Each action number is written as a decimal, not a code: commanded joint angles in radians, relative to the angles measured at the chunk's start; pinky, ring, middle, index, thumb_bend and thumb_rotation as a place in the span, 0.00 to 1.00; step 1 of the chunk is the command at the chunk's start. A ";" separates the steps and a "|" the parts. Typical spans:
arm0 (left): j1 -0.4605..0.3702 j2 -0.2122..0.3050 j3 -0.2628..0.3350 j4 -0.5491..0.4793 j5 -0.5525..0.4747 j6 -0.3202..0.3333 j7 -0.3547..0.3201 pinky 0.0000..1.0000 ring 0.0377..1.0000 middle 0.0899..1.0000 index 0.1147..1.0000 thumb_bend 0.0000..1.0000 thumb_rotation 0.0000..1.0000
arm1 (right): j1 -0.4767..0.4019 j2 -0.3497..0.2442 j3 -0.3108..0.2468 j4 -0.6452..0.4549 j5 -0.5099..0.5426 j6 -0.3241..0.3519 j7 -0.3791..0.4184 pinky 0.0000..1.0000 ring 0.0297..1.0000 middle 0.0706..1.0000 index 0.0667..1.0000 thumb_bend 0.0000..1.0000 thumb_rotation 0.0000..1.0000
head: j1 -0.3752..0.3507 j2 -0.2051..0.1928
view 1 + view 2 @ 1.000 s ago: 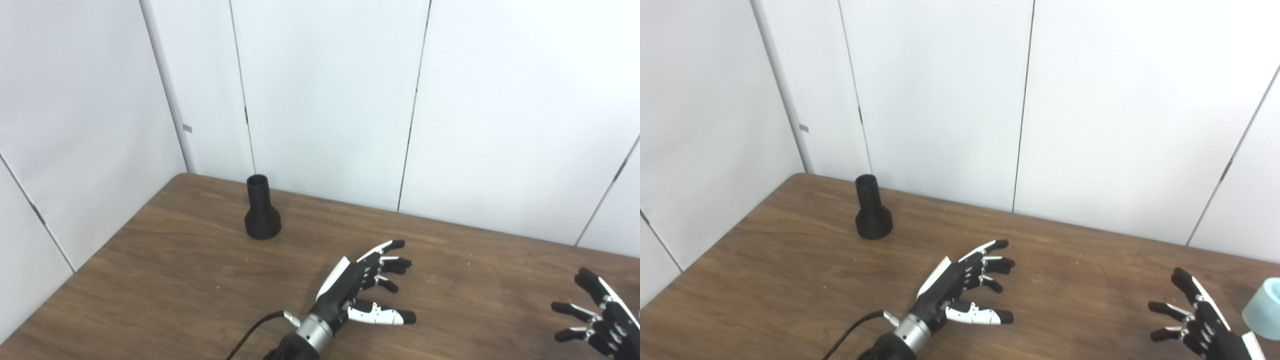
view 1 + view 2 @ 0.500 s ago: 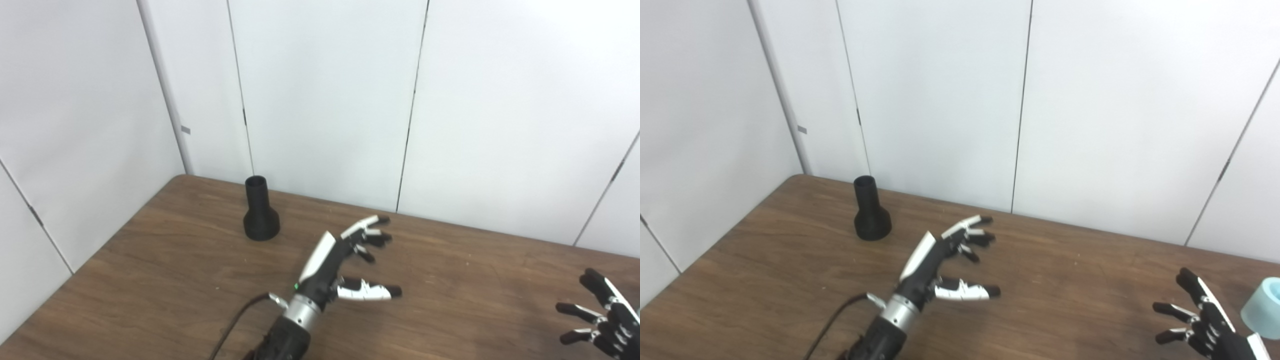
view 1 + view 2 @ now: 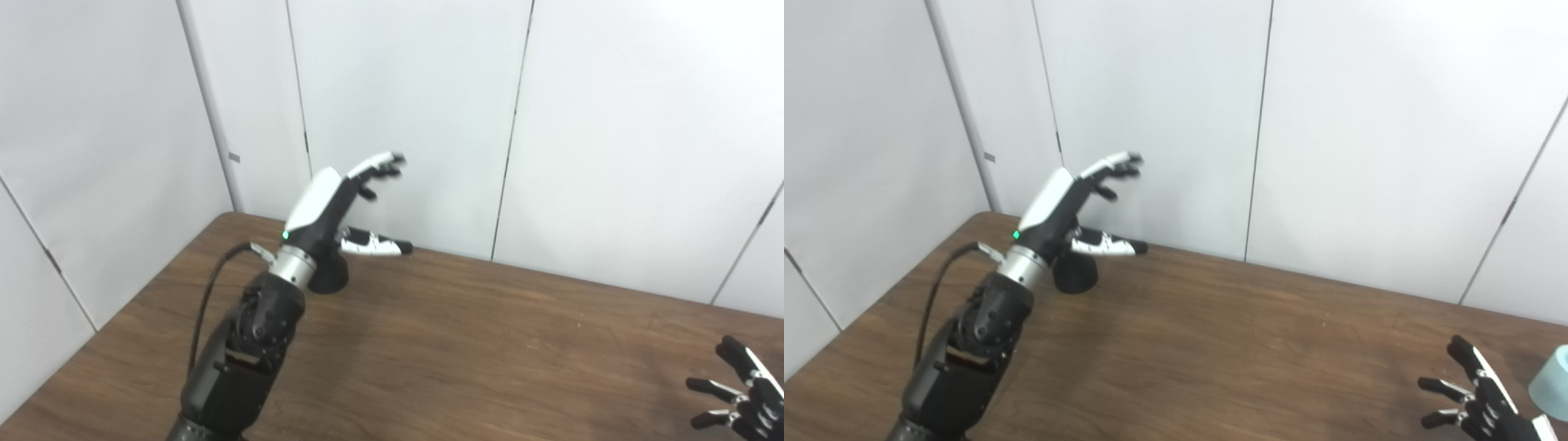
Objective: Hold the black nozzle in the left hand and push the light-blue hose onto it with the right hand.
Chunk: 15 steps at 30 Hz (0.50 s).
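Note:
The black nozzle (image 3: 331,277) stands upright on its wide base at the far left of the brown table (image 3: 465,343); only the base shows, since my left hand (image 3: 334,205) hangs in front of its neck. That hand is raised above the table, open, fingers spread, holding nothing. At the bottom right corner my right hand (image 3: 1476,401) hovers low, open and empty. The light-blue hose (image 3: 1552,383) shows only as a rounded end at the right edge of the right eye view, just right of that hand and apart from it.
White wall panels (image 3: 404,110) close off the table at the back and on the left. A black cable (image 3: 205,312) loops from my left wrist down along the forearm. The table's left edge runs diagonally near the left arm.
My left hand has risen from low over the table's middle and swung left and back, so it now stands in front of the nozzle. The right hand has sunk slightly toward the bottom corner.

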 commanded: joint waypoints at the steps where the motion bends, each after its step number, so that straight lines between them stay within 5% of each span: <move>1: -0.056 0.052 0.035 0.045 0.026 -0.014 0.058 0.81 0.91 0.89 0.88 0.76 0.21 | -0.032 -0.017 -0.011 -0.025 0.013 -0.054 0.002 0.51 0.75 0.96 0.96 0.64 0.00 | 0.000 0.000; 9: -0.091 0.062 0.055 0.111 0.169 0.075 0.176 0.85 0.94 0.87 0.87 0.80 0.23 | -0.033 -0.023 -0.015 -0.024 0.018 -0.054 0.005 0.50 0.75 0.96 0.96 0.63 0.00 | 0.005 0.003; 15: -0.086 0.052 0.059 0.127 0.173 0.224 0.140 0.99 1.00 0.96 0.93 0.91 0.27 | -0.035 -0.025 -0.017 -0.019 0.020 -0.056 0.005 0.50 0.75 0.96 0.96 0.63 0.00 | 0.005 0.004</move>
